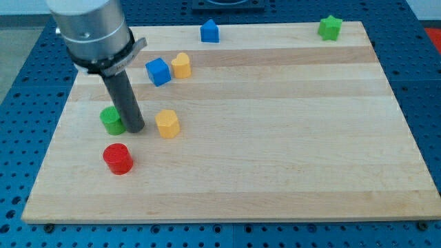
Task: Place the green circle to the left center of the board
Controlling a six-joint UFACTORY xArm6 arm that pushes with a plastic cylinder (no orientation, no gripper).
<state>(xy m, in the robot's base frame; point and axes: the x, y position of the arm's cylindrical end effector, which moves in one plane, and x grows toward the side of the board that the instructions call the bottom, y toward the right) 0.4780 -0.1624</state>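
The green circle point(110, 120) is a short green cylinder near the board's left edge, about mid-height in the view. My tip point(134, 129) rests on the board right beside it, touching or nearly touching its right side. The rod partly hides the cylinder's right edge. A yellow hexagon block point(167, 123) lies just to the right of my tip. A red cylinder point(118, 158) sits below the green circle.
A blue cube point(158, 71) and a yellow block point(181, 65) sit at the upper left. A blue house-shaped block point(209, 31) is at the top edge, a green star point(330, 27) at the top right. The wooden board point(275, 138) lies on a blue perforated table.
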